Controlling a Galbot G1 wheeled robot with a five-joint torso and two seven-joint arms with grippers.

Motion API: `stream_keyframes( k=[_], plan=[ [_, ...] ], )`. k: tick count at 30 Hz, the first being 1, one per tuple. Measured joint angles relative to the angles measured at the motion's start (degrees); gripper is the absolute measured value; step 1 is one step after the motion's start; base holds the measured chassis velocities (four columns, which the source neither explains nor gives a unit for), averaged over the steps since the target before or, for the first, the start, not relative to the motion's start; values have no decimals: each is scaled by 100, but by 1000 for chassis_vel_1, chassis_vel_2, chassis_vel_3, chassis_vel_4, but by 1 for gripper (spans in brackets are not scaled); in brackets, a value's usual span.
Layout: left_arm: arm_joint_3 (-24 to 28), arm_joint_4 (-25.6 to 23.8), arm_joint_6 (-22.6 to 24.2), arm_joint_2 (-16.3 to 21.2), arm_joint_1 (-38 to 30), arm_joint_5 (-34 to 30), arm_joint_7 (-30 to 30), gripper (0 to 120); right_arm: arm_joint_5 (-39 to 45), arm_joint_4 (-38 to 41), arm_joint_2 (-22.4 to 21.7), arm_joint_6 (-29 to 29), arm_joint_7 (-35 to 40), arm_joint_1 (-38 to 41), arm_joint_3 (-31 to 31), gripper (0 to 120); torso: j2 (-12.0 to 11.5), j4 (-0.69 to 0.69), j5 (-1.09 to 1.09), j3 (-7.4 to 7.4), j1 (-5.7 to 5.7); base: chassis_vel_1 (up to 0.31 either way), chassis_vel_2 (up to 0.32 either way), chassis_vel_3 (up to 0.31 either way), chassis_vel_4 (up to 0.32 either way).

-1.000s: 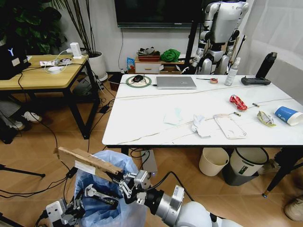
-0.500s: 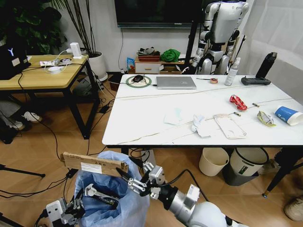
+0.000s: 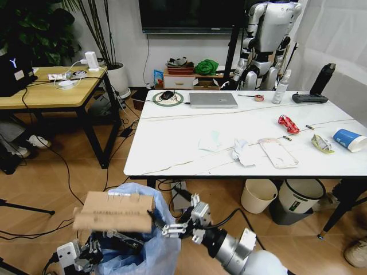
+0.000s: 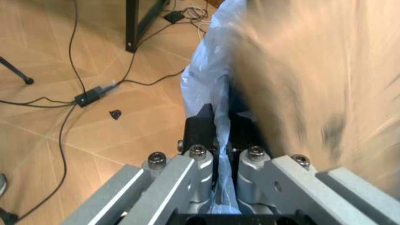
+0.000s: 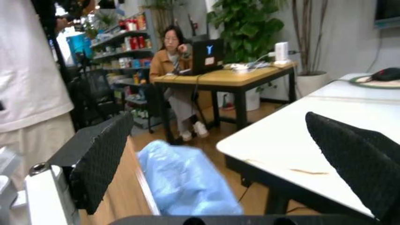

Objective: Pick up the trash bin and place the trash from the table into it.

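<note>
Blurring brown box hides trash bin mouth.

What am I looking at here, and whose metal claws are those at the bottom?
It is a wheeled robot with two arms. The wide picture comes from a camera on its head; the other two come from cameras on its wrists. The claws are its own. The left gripper pinches the blue bag lining the trash bin, holding it low beside the table. The right gripper is open next to a brown cardboard box that is over the bin's mouth. On the table lie white tissues, a flat white pouch, a red wrapper, a paper cup and a laptop.
</note>
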Motion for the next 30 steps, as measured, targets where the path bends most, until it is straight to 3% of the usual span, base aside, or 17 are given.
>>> stream_keyframes(
  k=[10,17,19,23,30],
  plan=[
    [110,-21,12,-28,18,-46,1,0,3,6,183,-86,128,-117,454,100,-1,-1,0,0,0,0,0,0,0],
    [204,-56,1,-153,-18,-68,3,0,30,-224,710,-1230,1011,304,981,100,-1,0,0,0,0,0,0,0,0],
    [228,-47,-1,-157,-39,-44,6,0,7,-594,1024,-1934,1321,602,1352,100,-1,1,0,1,0,0,0,0,0],
    [215,-24,-1,-88,-93,-55,8,0,378,-1359,1326,-2515,1538,1086,1880,100,-1,-2,0,1,0,0,0,0,0],
    [185,-40,-7,-152,-64,-39,23,0,951,-2604,1541,-2567,1423,2178,1907,100,-1,0,1,1,1,0,0,0,0]
  ],
)
